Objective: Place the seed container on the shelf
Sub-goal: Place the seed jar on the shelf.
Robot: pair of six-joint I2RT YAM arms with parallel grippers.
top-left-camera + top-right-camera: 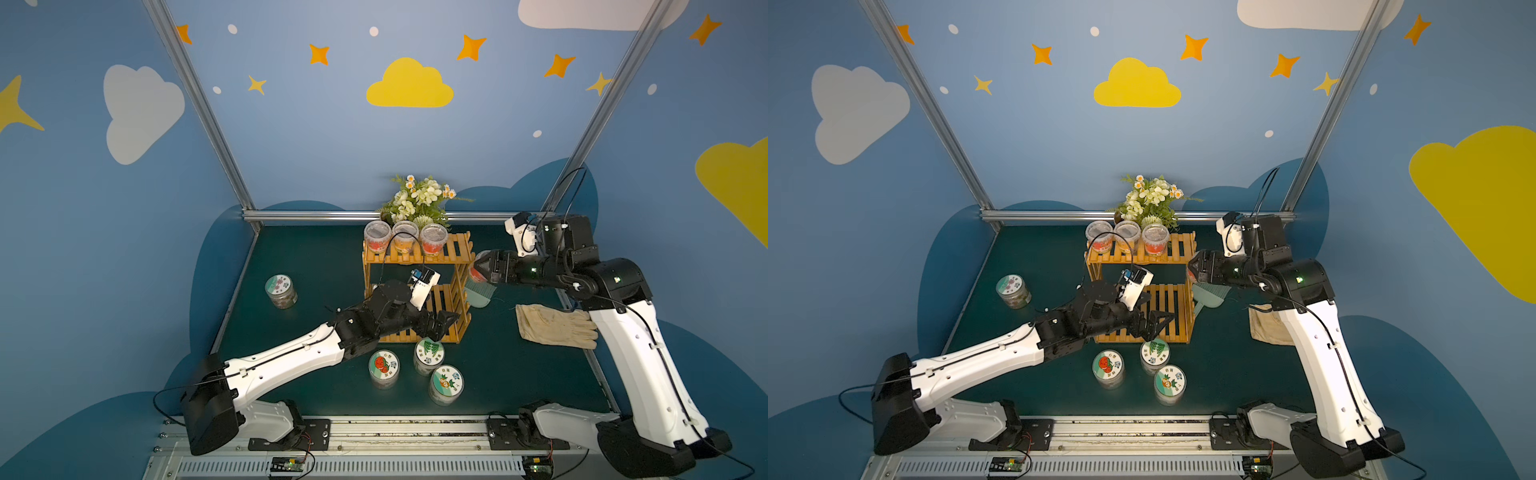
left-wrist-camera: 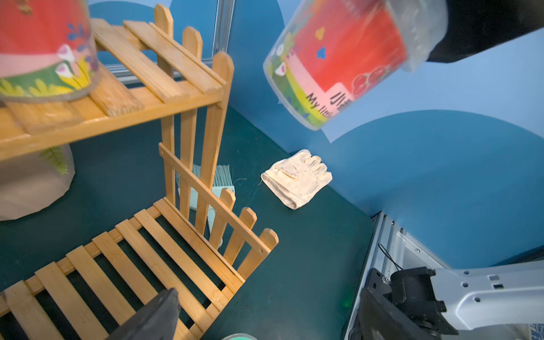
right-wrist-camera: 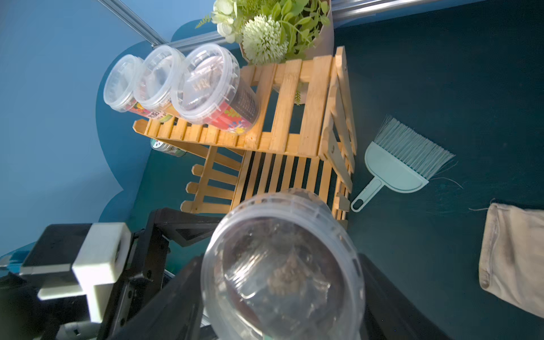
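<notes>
Resting on dark green worktop (image 1: 316,266), orange-yellow shelf (image 1: 455,249) with three tubs (image 1: 405,237) on upper tier, one end of it bare. Over lower tier, left gripper (image 1: 441,325) with jaws spread wide, holding nothing. Just beside bare upper end, right gripper (image 1: 482,266) clamped on seed container (image 2: 338,64), tilted, in the air.

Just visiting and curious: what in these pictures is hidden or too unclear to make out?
- Seed container: in the left wrist view the label wording is blurred and cut short; in both top views the right gripper covers most of it.
- Glove: in a top view the right arm hides most of it.
- Brush: in both top views the shelf and gripper cover part.
- Tomato-picture jar: lid writing too small in both top views.
</notes>
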